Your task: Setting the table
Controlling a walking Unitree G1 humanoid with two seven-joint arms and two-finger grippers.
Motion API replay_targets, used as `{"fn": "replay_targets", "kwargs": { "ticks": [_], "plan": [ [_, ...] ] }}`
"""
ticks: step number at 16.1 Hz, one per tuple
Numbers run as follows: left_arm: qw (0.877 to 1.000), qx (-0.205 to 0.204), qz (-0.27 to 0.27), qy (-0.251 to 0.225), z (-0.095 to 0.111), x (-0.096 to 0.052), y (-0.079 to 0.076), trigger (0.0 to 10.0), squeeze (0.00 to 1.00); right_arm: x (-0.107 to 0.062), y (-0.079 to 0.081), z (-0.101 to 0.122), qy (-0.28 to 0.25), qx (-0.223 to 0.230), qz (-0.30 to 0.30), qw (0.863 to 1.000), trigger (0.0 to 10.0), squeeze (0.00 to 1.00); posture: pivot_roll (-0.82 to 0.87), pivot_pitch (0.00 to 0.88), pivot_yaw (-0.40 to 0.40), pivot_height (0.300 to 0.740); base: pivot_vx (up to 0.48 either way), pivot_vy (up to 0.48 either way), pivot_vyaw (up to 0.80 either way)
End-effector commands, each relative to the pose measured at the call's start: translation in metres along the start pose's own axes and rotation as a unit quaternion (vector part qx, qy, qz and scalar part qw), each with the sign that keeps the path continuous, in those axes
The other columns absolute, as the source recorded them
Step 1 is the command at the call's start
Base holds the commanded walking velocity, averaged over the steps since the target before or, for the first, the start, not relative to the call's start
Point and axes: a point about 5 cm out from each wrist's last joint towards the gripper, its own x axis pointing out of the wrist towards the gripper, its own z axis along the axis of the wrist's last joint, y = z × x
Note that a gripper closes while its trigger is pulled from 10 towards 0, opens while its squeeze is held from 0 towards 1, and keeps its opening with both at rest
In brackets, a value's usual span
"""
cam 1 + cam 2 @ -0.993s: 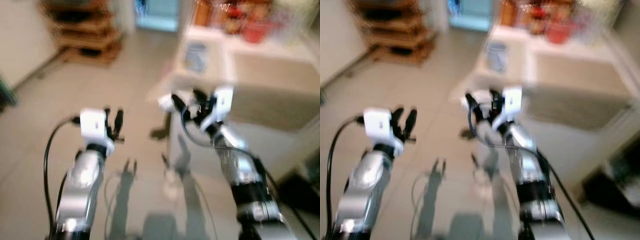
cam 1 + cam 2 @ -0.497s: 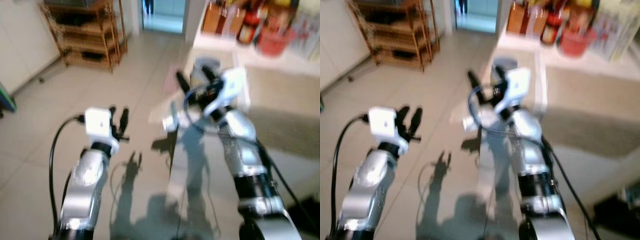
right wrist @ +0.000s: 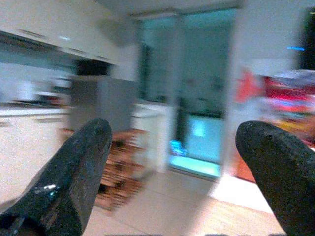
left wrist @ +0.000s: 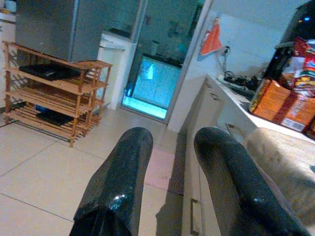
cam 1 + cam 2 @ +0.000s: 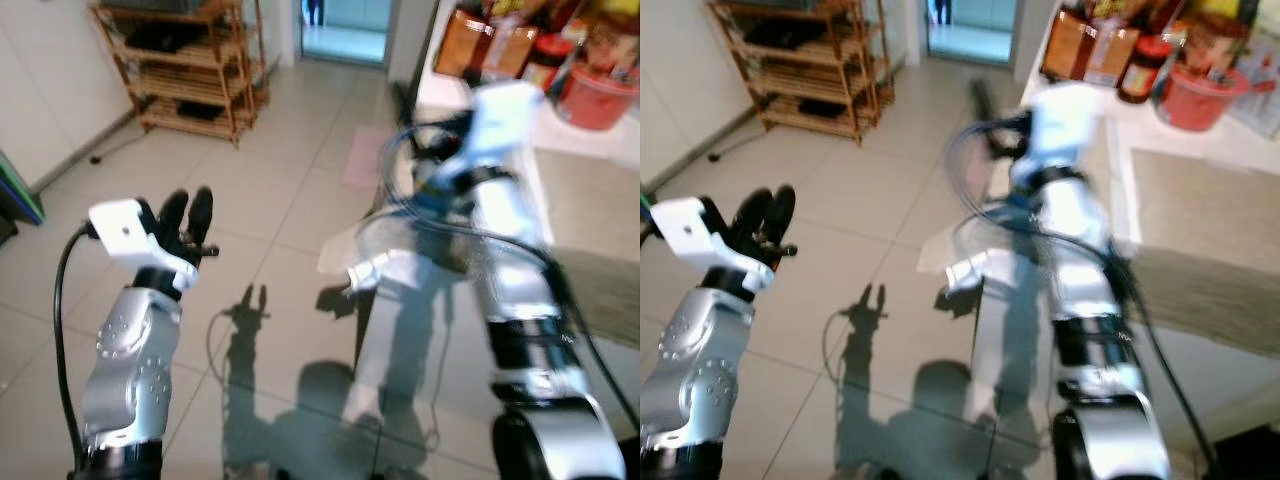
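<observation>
My left gripper (image 5: 188,208) is held up over the tiled floor, its two black fingers (image 4: 123,177) a little apart with nothing between them. My right gripper (image 3: 174,132) is raised higher, by the corner of the white table (image 5: 470,90); it is blurred in the eye views. Its fingers (image 3: 74,167) stand wide apart and empty. A beige placemat (image 5: 595,210) lies on the table. Jars, bottles and a red bowl (image 5: 600,95) stand along the table's far side.
A wooden shelf rack (image 5: 190,70) stands at the back left against the wall. A doorway (image 5: 345,20) opens straight ahead, with a pink mat (image 5: 362,158) on the floor before it. Open tiled floor (image 5: 270,270) lies between my arms.
The view has swung and sharpened as I move. My right arm has risen and reached forward toward the table corner. My left arm has held its raised pose.
</observation>
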Motion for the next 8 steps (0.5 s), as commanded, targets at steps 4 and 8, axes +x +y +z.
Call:
{"fn": "replay_targets", "kwargs": {
  "ticks": [4,8],
  "plan": [
    [0.998,0.028,-0.046,0.026,-0.012,-0.004,-0.019,10.0,0.00,-0.015,0.009,-0.008,0.013,0.025,0.015,0.999,10.0,0.00,-0.08,0.041,-0.001,0.740,0.000,0.000,0.00],
    [0.997,0.026,-0.064,0.022,-0.012,0.000,-0.026,10.0,0.00,-0.016,0.018,-0.005,0.011,0.035,0.039,0.999,10.0,0.00,-0.09,0.038,0.000,0.740,0.000,0.000,-0.60]
  ]
}}
